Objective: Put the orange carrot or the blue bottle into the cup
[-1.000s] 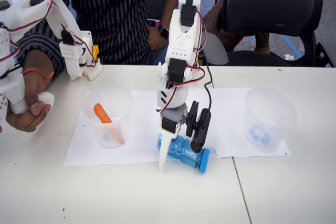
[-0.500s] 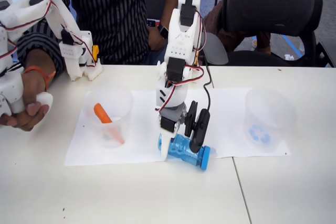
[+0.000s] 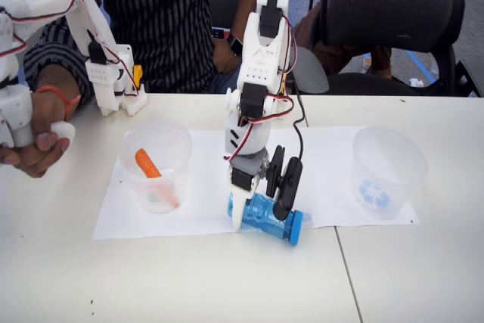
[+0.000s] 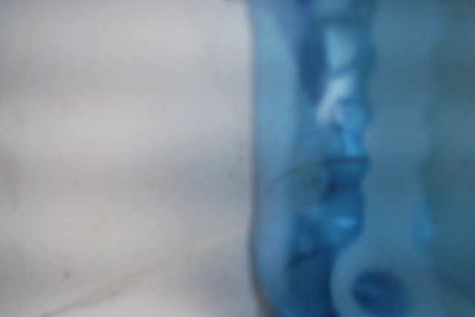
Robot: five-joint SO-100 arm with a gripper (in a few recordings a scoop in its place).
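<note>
The blue bottle (image 3: 274,222) lies on its side at the front edge of the white paper, cap (image 3: 295,226) pointing right. My gripper (image 3: 259,218) comes down on it from above, the white finger on its left end and the black wrist camera over its middle, shut on the bottle. In the wrist view the ribbed bottle (image 4: 349,139) is very close and blurred on the right side. The cup (image 3: 391,158) with the blue dotted base stands upright at the right end of the paper, well apart from the gripper. The orange carrot (image 3: 147,163) leans inside another clear cup (image 3: 178,158) on the left.
A white paper sheet (image 3: 204,187) covers the middle of the white table (image 3: 227,277). A person in a striped shirt (image 3: 166,20) sits behind the table, one hand (image 3: 34,149) at the left edge. A black office chair (image 3: 393,13) stands at the back right.
The white finger has drawn in toward the bottle, closing the gap between the fingers. The bottle has shifted slightly. The hand at the left edge has risen.
</note>
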